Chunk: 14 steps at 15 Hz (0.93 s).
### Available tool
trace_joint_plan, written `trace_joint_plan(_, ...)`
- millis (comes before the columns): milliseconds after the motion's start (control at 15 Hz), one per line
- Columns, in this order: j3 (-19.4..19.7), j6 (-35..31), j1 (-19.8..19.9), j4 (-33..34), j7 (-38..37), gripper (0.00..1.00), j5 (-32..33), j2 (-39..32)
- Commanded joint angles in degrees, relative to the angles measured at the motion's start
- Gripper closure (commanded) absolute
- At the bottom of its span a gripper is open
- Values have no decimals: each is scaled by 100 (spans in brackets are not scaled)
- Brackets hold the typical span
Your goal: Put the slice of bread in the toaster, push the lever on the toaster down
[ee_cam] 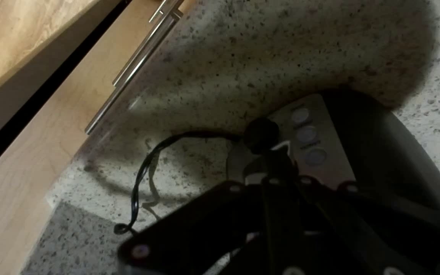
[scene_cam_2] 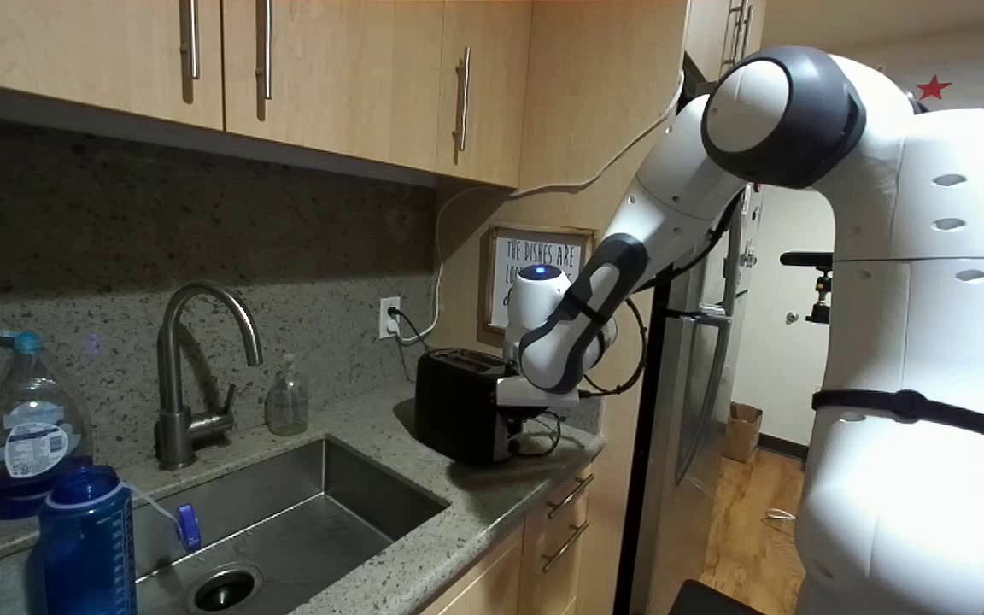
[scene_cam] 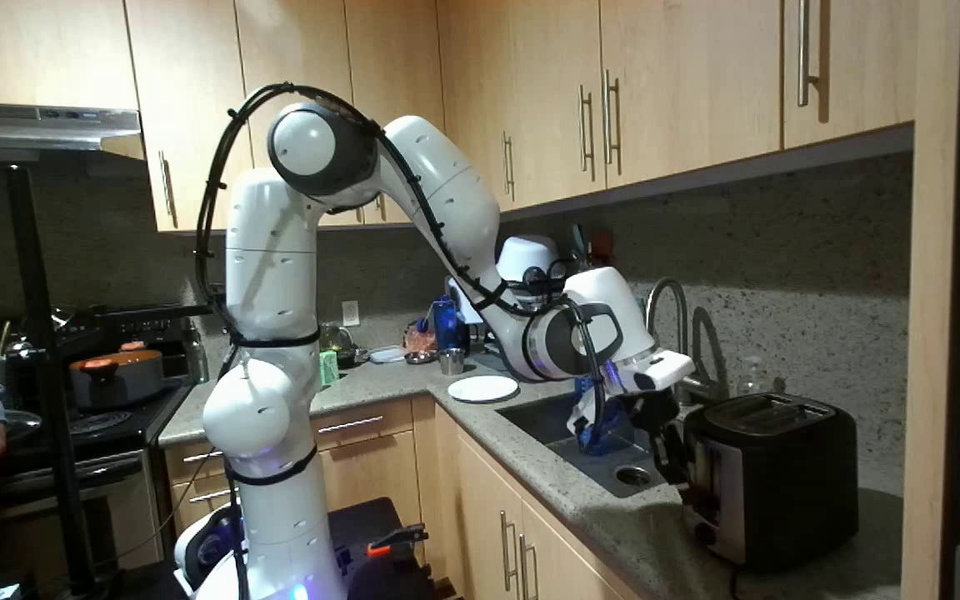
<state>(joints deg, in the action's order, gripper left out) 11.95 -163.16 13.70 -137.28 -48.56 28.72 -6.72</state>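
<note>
The black toaster (scene_cam: 805,492) with its metal front stands on the counter at the right in an exterior view, and the same toaster (scene_cam_2: 458,406) sits beyond the sink in an exterior view. My gripper (scene_cam: 678,473) reaches down along its metal front panel. In the wrist view the toaster's panel (ee_cam: 329,130) shows a black knob (ee_cam: 261,134) and round buttons. There the shut gripper (ee_cam: 279,162) covers part of that panel, its fingertips close to the knob; contact cannot be made out. The lever is hidden. No slice of bread shows; the slots' insides cannot be seen.
The sink (scene_cam_2: 287,530) and faucet (scene_cam_2: 172,376) lie beside the toaster. A black cord (ee_cam: 139,179) loops over the counter by its front. A white plate (scene_cam: 482,388) and a blue bottle (scene_cam_2: 86,547) stand near the sink. The cabinet wall (scene_cam: 938,333) rises close to the toaster.
</note>
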Motion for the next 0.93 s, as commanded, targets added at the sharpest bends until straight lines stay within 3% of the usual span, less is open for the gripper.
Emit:
trace_joint_plan(0,371,-336,-295,22,-134,100,-73,-379)
trace_joint_plan(67,230,-313,-116,45,-241,100,29,-365)
trace_joint_plan(333,298,-319,-91,19,-325,100,-6,-322)
trace_joint_plan(400,500,-327,-286,-19,-219,100,-131,-268)
trace_joint_plan(600,580,-172,-403,-107,-117,100,-56,-5)
trace_joint_plan(667,565,-132,-415,-167,16,74,-141,105)
trace_joint_plan(733,607,-97,-446,-175,18,72,-61,165)
trace_joint_plan(867,620,-7,-450,-194,134,58,-37,283)
